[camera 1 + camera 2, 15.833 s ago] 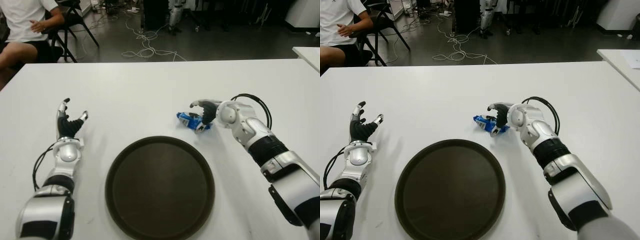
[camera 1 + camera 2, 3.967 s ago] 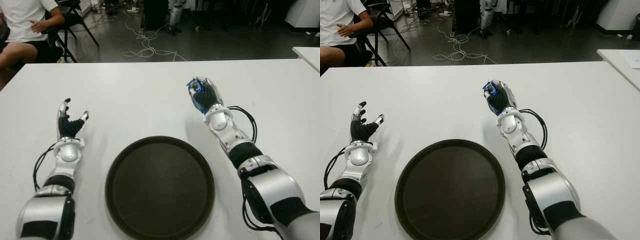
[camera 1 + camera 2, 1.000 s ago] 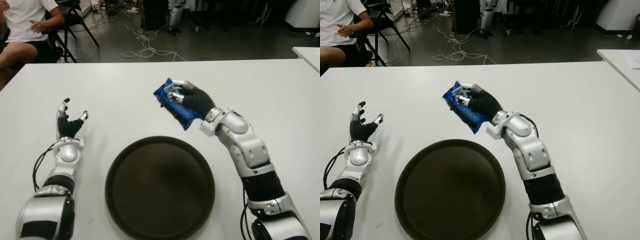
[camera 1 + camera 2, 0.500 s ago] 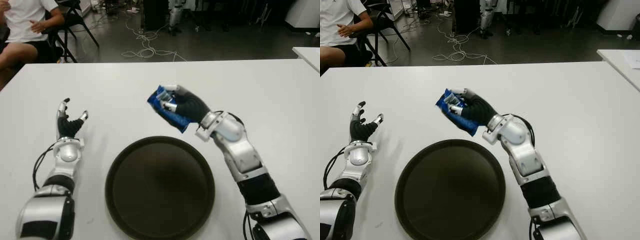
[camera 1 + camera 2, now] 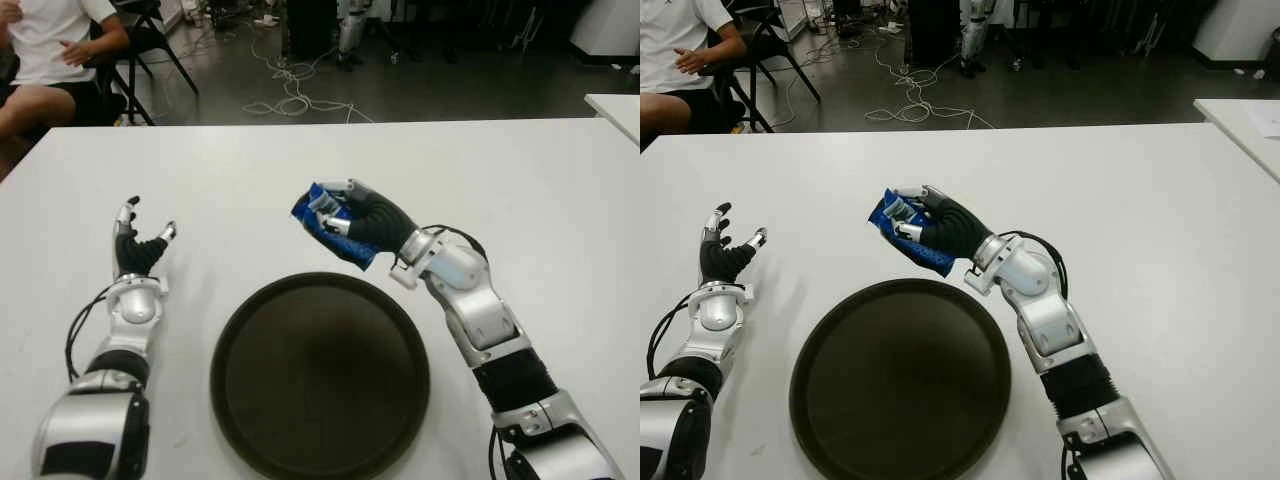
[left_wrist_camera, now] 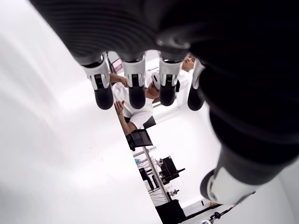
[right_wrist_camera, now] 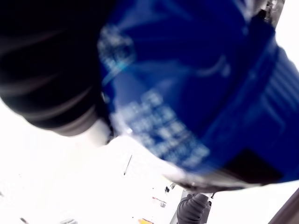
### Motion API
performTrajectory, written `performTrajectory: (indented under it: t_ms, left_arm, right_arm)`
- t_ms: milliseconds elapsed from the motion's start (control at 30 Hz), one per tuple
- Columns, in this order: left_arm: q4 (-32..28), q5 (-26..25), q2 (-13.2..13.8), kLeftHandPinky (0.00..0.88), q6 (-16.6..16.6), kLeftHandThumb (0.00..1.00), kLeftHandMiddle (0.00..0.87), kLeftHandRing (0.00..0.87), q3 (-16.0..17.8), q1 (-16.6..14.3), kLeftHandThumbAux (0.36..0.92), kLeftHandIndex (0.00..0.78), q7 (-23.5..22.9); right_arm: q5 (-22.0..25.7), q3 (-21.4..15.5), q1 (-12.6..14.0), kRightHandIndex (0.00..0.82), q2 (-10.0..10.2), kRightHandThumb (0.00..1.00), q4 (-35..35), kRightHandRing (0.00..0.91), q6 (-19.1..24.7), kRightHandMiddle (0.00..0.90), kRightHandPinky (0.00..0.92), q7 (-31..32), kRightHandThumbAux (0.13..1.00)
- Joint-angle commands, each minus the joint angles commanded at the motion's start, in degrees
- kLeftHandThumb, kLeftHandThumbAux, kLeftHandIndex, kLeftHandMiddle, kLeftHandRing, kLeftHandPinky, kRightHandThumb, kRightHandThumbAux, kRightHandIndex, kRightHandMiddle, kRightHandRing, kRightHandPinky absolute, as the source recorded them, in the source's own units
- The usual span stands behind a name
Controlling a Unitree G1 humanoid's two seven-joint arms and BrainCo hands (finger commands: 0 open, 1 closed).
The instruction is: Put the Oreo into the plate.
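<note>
My right hand (image 5: 345, 212) is shut on the blue Oreo packet (image 5: 312, 214), holding it in the air just beyond the far rim of the round dark plate (image 5: 320, 375). In the right wrist view the blue packet (image 7: 196, 93) fills most of the picture, pressed against the palm. The plate lies on the white table (image 5: 540, 180) near its front edge, with nothing in it. My left hand (image 5: 137, 243) shows at the left of the plate with its fingers (image 6: 135, 88) spread, holding nothing.
A person in a white shirt (image 5: 45, 40) sits on a chair beyond the table's far left corner. Cables (image 5: 290, 90) lie on the dark floor behind the table. A second white table's corner (image 5: 615, 105) shows at the far right.
My right hand has carried the Oreo packet leftward and slightly lower over the last second, closer to the plate's far rim. The left hand has not moved.
</note>
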Motion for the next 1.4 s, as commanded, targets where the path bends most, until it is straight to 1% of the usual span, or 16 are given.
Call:
performTrajectory:
  t_ms: [267, 500, 933, 1033, 1100, 1133, 1167, 1200, 1233, 1267, 1300, 1333, 1367, 1400]
  left_arm:
    - [-0.11, -0.07, -0.13, 0.011, 0.07, 0.000, 0.057, 0.036, -0.02, -0.12, 0.748, 0.048, 0.06]
    - [-0.08, -0.35, -0.29, 0.004, 0.24, 0.000, 0.048, 0.030, 0.18, -0.18, 0.735, 0.047, 0.10]
    - [0.16, -0.07, -0.09, 0.032, 0.20, 0.000, 0.076, 0.054, -0.04, -0.12, 0.747, 0.056, 0.18]
    - [0.27, -0.17, -0.07, 0.036, 0.24, 0.000, 0.076, 0.056, 0.04, -0.09, 0.744, 0.056, 0.04]
    - [0.29, -0.25, -0.10, 0.038, 0.26, 0.000, 0.076, 0.057, 0.11, -0.06, 0.739, 0.055, 0.00]
    - [0.30, -0.29, -0.11, 0.036, 0.29, 0.000, 0.074, 0.054, 0.14, -0.06, 0.735, 0.054, -0.02]
    - [0.31, -0.30, -0.11, 0.035, 0.32, 0.000, 0.073, 0.053, 0.15, -0.07, 0.734, 0.054, 0.00]
    - [0.34, -0.27, -0.09, 0.034, 0.36, 0.000, 0.071, 0.051, 0.14, -0.07, 0.731, 0.053, 0.05]
    - [0.35, -0.24, -0.09, 0.034, 0.38, 0.000, 0.070, 0.050, 0.12, -0.08, 0.726, 0.053, 0.10]
    - [0.35, -0.22, -0.08, 0.033, 0.40, 0.000, 0.070, 0.049, 0.11, -0.08, 0.723, 0.053, 0.13]
    - [0.38, -0.20, -0.08, 0.033, 0.43, 0.000, 0.069, 0.048, 0.10, -0.09, 0.720, 0.053, 0.16]
    - [0.39, -0.19, -0.07, 0.033, 0.45, 0.000, 0.070, 0.049, 0.10, -0.10, 0.716, 0.053, 0.17]
    - [0.42, -0.19, -0.09, 0.033, 0.48, 0.000, 0.070, 0.049, 0.09, -0.11, 0.714, 0.053, 0.19]
    - [0.44, -0.20, -0.12, 0.033, 0.49, 0.000, 0.072, 0.050, 0.10, -0.12, 0.711, 0.054, 0.19]
  right_arm:
    - [-2.08, 0.63, -0.49, 0.439, -0.98, 0.690, 1.03, 0.823, -1.60, 0.811, 0.823, 0.42, 0.723]
    - [-2.40, 0.64, -0.77, 0.439, -1.34, 0.689, 1.58, 0.832, -2.61, 0.819, 0.835, 1.18, 0.723]
    - [0.80, -0.01, -0.51, 0.439, -1.50, 0.689, 1.01, 0.843, -2.39, 0.835, 0.851, 5.67, 0.723]
    - [2.01, 0.26, -0.86, 0.439, -2.06, 0.686, 1.57, 0.840, -3.31, 0.830, 0.847, 8.37, 0.724]
    - [2.74, 0.36, -1.19, 0.438, -2.36, 0.683, 2.15, 0.826, -4.47, 0.812, 0.834, 10.25, 0.726]
    - [2.97, 0.38, -1.33, 0.435, -2.46, 0.681, 2.44, 0.768, -5.07, 0.749, 0.758, 10.96, 0.727]
    - [3.34, 0.40, -1.52, 0.434, -2.56, 0.680, 2.81, 0.747, -5.77, 0.726, 0.730, 11.90, 0.728]
    - [4.33, 0.42, -1.83, 0.418, -2.66, 0.441, 3.30, 0.630, -6.32, 0.620, 0.582, 13.55, 0.729]
    - [5.04, 0.39, -2.04, 0.352, -2.70, 0.282, 3.66, 0.487, -6.67, 0.488, 0.416, 14.73, 0.709]
    - [5.53, 0.34, -2.20, 0.329, -2.71, 0.225, 3.95, 0.436, -6.93, 0.440, 0.356, 15.54, 0.701]
    - [6.35, 0.33, -2.59, 0.295, -2.70, 0.144, 4.67, 0.362, -7.14, 0.372, 0.270, 16.97, 0.691]
    - [6.88, 0.31, -2.87, 0.237, -2.68, 0.092, 5.23, 0.276, -7.32, 0.289, 0.187, 17.92, 0.661]
    - [7.40, 0.42, -3.56, 0.216, -2.55, 0.073, 7.13, 0.245, -7.89, 0.259, 0.158, 19.48, 0.650]
    - [7.32, 0.73, -4.62, 0.163, -2.15, 0.047, 10.99, 0.176, -9.24, 0.192, 0.101, 21.06, 0.612]
